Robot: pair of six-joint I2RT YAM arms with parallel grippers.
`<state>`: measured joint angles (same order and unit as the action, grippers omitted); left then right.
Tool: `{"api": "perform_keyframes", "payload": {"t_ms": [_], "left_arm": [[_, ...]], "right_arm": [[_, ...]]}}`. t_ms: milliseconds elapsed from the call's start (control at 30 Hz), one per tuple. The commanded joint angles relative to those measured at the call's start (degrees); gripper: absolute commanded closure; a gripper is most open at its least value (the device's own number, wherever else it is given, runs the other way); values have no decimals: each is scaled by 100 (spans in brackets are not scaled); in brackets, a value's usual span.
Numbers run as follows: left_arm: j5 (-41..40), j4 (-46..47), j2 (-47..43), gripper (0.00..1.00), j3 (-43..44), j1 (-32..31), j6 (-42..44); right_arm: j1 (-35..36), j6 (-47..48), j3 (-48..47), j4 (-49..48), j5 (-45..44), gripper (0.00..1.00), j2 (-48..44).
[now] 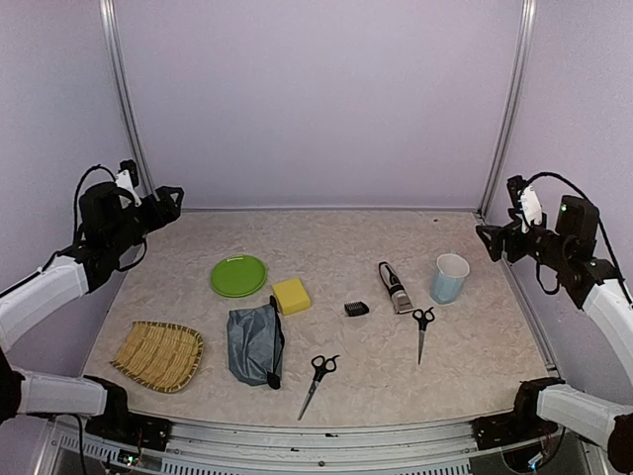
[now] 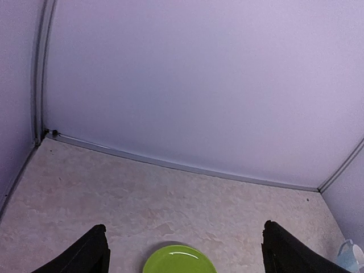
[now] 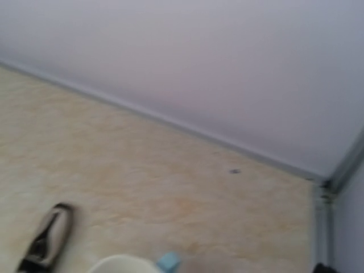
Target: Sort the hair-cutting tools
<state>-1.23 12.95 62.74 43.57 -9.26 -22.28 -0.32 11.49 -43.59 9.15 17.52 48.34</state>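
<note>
One clipper [image 1: 395, 287], long axis near-to-far, lies centre-ward of your right gripper [image 1: 485, 237], jaws wide open; left gripper [image 1: 173, 201], spread wide and empty, sits much farther off

plate [image 1: 238, 276] lime green | sponge [image 1: 291, 295] yellow | pouch [image 1: 253, 344] grey | tray [image 1: 157, 356] tan woven | cup [image 1: 449, 279] pale blue | clipper [image 1: 395, 287] black-silver

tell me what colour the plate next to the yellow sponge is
Bright lime green. The plate shows best in the top external view.

Lab booth: bare lilac walls [image 1: 316, 99]
</note>
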Motion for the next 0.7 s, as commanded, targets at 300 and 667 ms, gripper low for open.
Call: {"api": "perform_keyframes", "payload": {"t_ms": [300, 667], "left_arm": [[679, -3388, 1279, 25, 1754, -1881, 180], [86, -5147, 1920, 29, 1966, -3408, -545]], "right_arm": [[918, 1733, -736, 1605, 2106, 14, 1257], [2355, 1682, -1057, 1503, 729, 32, 2644]]}}
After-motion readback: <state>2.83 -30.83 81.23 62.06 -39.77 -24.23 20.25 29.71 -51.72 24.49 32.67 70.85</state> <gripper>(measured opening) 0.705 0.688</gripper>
